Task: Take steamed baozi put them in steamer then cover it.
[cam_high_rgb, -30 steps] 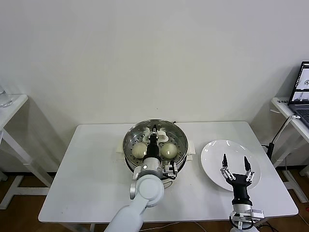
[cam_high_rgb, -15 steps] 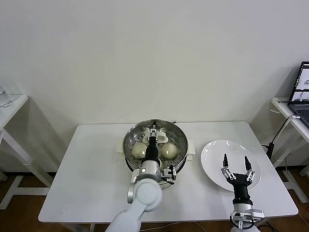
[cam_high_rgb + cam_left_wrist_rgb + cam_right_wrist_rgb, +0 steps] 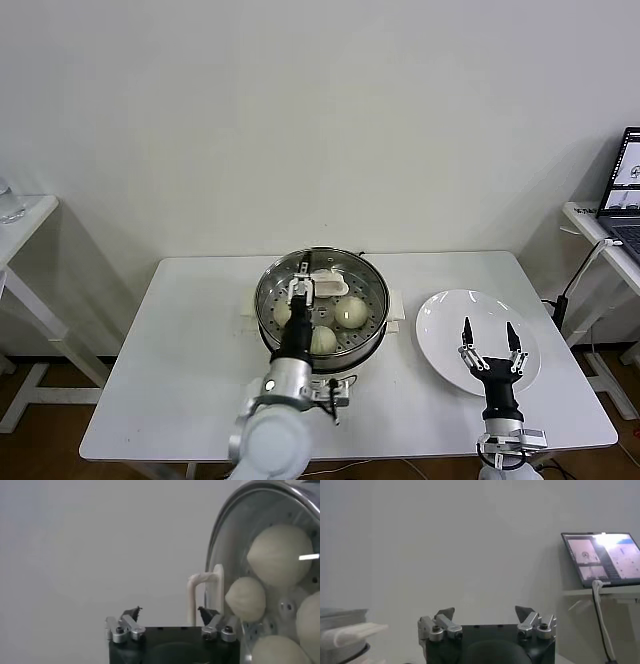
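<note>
White tabletop bears the wide shiny steel steamer at its middle. Nearest, right of the steamer, the right gripper hovers spread wide and empty over a flat white plate. The left gripper hangs over the steamer, jaws apart, gripping nothing. Four cream-white domed baozi sit inside on the perforated tray.

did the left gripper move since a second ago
Yes. The left gripper has drawn back toward the robot and slightly to its left across the steamer, jaws now open.
</note>
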You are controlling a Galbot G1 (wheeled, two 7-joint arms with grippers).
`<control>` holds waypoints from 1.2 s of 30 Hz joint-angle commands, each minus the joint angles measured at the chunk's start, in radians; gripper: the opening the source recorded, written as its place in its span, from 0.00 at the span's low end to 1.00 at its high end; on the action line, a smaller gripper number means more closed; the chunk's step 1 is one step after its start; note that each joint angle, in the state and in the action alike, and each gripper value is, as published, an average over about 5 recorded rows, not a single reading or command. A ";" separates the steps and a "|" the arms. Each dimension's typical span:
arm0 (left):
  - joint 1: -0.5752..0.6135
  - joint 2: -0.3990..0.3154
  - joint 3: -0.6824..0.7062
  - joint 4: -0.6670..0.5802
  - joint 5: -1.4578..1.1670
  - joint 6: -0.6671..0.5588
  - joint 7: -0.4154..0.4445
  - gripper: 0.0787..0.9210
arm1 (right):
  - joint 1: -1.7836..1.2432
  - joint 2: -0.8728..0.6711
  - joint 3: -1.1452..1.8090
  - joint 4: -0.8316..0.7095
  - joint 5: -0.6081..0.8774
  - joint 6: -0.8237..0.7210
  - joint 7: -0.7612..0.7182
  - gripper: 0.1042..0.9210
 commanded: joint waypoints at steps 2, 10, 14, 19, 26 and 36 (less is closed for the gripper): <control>0.352 0.096 -0.295 -0.302 -0.496 -0.182 -0.300 0.88 | 0.008 -0.008 0.000 0.003 0.005 -0.028 0.001 0.88; 0.426 0.003 -0.659 -0.211 -1.173 -0.463 -0.381 0.88 | -0.023 -0.012 0.009 0.137 0.026 -0.171 -0.020 0.88; 0.434 -0.034 -0.770 -0.143 -1.322 -0.519 -0.327 0.88 | -0.037 -0.013 0.016 0.195 0.033 -0.198 -0.021 0.88; 0.448 -0.048 -0.782 -0.120 -1.355 -0.553 -0.302 0.88 | -0.054 -0.010 0.020 0.242 0.052 -0.227 -0.020 0.88; 0.462 -0.053 -0.766 -0.123 -1.401 -0.554 -0.287 0.88 | -0.080 -0.007 0.025 0.278 0.042 -0.243 -0.020 0.88; 0.482 -0.053 -0.747 -0.109 -1.407 -0.574 -0.278 0.88 | -0.092 -0.003 0.022 0.301 0.036 -0.251 -0.015 0.88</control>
